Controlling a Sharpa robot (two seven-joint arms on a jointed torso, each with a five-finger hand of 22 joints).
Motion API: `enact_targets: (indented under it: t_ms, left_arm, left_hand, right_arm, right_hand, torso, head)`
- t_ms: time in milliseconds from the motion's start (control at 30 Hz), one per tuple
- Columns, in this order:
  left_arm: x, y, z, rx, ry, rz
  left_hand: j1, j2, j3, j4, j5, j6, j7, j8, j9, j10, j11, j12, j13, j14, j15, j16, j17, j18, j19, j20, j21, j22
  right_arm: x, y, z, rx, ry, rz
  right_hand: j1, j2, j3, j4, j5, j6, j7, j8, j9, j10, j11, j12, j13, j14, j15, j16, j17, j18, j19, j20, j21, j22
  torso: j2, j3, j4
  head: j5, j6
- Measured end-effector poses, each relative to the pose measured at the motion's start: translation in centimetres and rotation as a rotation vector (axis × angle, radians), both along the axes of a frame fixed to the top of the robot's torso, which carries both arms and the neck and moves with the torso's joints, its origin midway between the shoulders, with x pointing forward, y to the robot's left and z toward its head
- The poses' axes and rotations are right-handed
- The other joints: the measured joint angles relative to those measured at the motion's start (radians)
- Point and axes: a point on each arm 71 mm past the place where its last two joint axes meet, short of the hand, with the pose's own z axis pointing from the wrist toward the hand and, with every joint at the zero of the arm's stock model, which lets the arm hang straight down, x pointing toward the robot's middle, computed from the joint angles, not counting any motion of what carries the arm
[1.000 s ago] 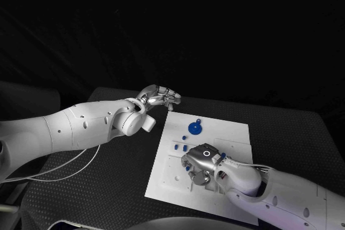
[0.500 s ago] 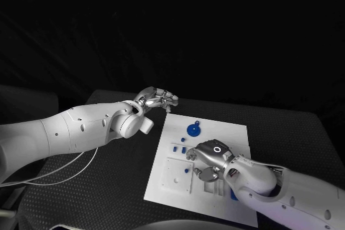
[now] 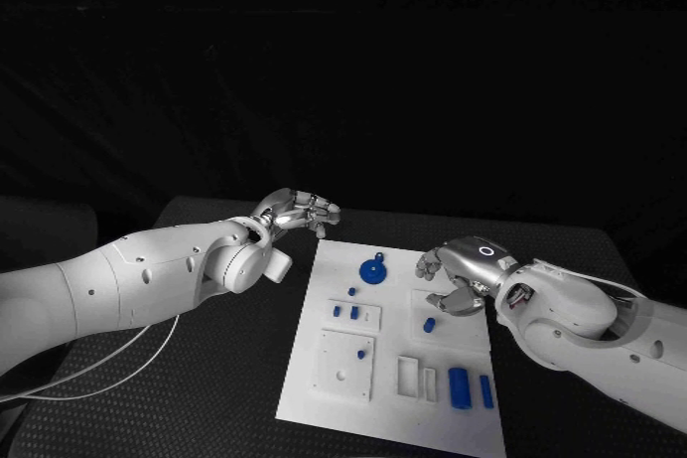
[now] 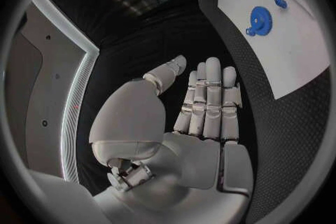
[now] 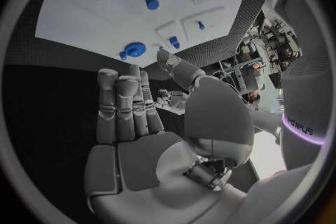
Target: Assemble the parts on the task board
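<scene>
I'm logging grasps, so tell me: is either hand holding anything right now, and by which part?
Nothing is held. The right hand hovers above the white task board with fingers apart, and the left hand, off the board's far corner, is also empty.

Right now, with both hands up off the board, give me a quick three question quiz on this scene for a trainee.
1. True or false: the right hand holds a blue part.
2. Which blue part lies nearest the board's far edge? A) the gear B) the big cylinder C) the small peg
3. Fill in: the left hand hangs over the black ____, just off the board's far left corner.

Key
1. False. In its wrist view the palm is bare and the fingers are bent.
2. A.
3. Table.
</scene>
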Motion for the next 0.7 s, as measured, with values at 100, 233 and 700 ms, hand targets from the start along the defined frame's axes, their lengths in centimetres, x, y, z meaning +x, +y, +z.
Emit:
enact_targets:
  t_ms: [100, 233, 700]
  left_arm:
    - [0.0, 0.0, 0.0, 0.0, 0.0, 0.001]
    - [0.0, 0.0, 0.0, 0.0, 0.0, 0.001]
    - [0.0, 0.1, 0.0, 0.001, 0.0, 0.002]
  left_hand:
    - [0.0, 0.0, 0.0, 0.0, 0.0, 0.0, 0.0, 0.0, 0.0, 0.0, 0.0, 0.0, 0.0, 0.0, 0.0, 0.0, 0.0, 0.0, 0.0, 0.0, 0.0, 0.0]
    - [0.0, 0.0, 0.0, 0.0, 0.0, 0.0, 0.0, 0.0, 0.0, 0.0, 0.0, 0.0, 0.0, 0.0, 0.0, 0.0, 0.0, 0.0, 0.0, 0.0, 0.0, 0.0]
    - [0.0, 0.0, 0.0, 0.0, 0.0, 0.0, 0.0, 0.0, 0.0, 0.0, 0.0, 0.0, -0.001, 0.0, 0.0, 0.0, 0.001, 0.0, 0.0, 0.0, 0.0, 0.001]
  right_arm:
    - [0.1, -0.8, -0.6, -0.034, 0.044, -0.017]
    - [0.1, -1.2, -1.1, -0.067, 0.086, -0.023]
    - [-0.9, -1.2, -4.4, -0.135, 0.184, -0.017]
  right_hand:
    - [-0.022, 0.001, -0.04, -0.007, 0.0, -0.013, 0.002, 0.0, -0.002, -0.015, 0.007, -0.004, -0.008, -0.009, 0.009, 0.0, 0.0, 0.0, -0.008, 0.0, 0.0, 0.0]
    - [-0.034, 0.0, -0.084, -0.01, -0.008, -0.038, 0.005, -0.005, -0.006, -0.042, 0.013, -0.008, -0.017, -0.02, 0.019, 0.0, 0.001, 0.0, -0.025, 0.007, -0.002, 0.0]
    - [-0.044, 0.0, -0.123, 0.0, -0.012, -0.054, 0.001, -0.011, -0.008, -0.059, 0.016, -0.005, -0.031, -0.033, 0.022, 0.0, 0.001, 0.0, -0.039, 0.014, -0.004, 0.0]
  torso:
    - [0.0, 0.0004, -0.0005]
    - [0.0, 0.0013, -0.0005]
    - [0.001, 0.0008, 0.0013]
  head:
    - [-0.006, 0.004]
    - [-0.011, 0.006]
    - [-0.018, 0.001]
